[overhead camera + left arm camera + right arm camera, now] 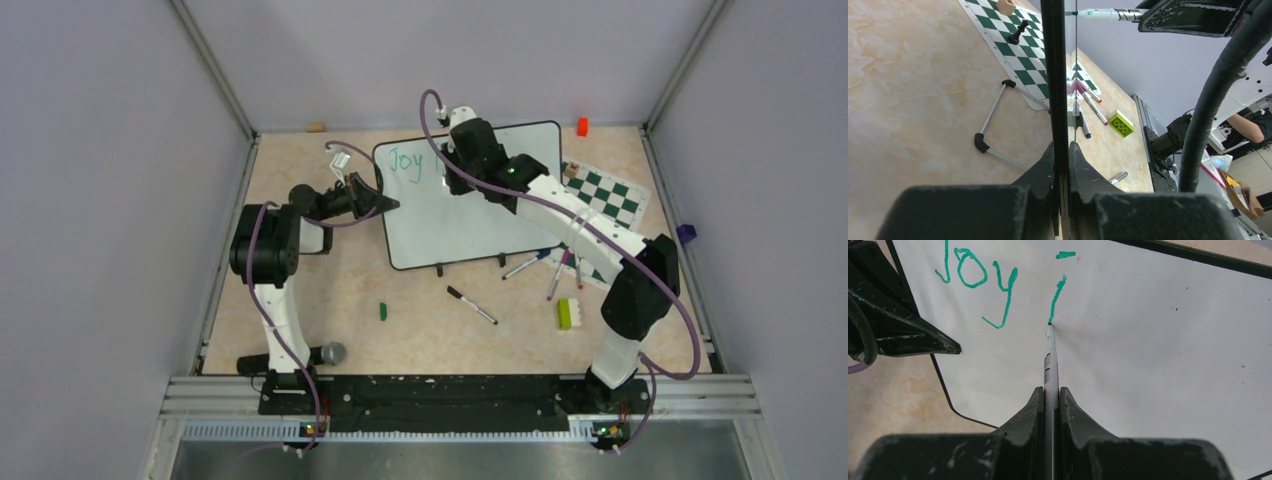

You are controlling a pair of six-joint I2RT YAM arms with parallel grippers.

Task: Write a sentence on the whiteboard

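Note:
The whiteboard (470, 215) stands tilted on the table, and its black-framed edge (1054, 75) runs between my left fingers. My left gripper (387, 205) (1062, 143) is shut on that left edge. The sentence (975, 275) reads "Joy" in teal, followed by an "i" stroke (1057, 297) with its dot above. My right gripper (450, 160) (1050, 388) is shut on a white marker (1050, 357). The marker's tip rests on the board at the bottom of the "i" stroke. In the left wrist view the same marker (1103, 13) points at the board from the right.
A green-and-white chess mat (605, 198) lies right of the board, with a black piece (1018, 32) on it. Loose markers (470, 305) (525, 265), a lime brick (565, 313), a small green piece (382, 311) and an orange block (582, 126) lie about the table.

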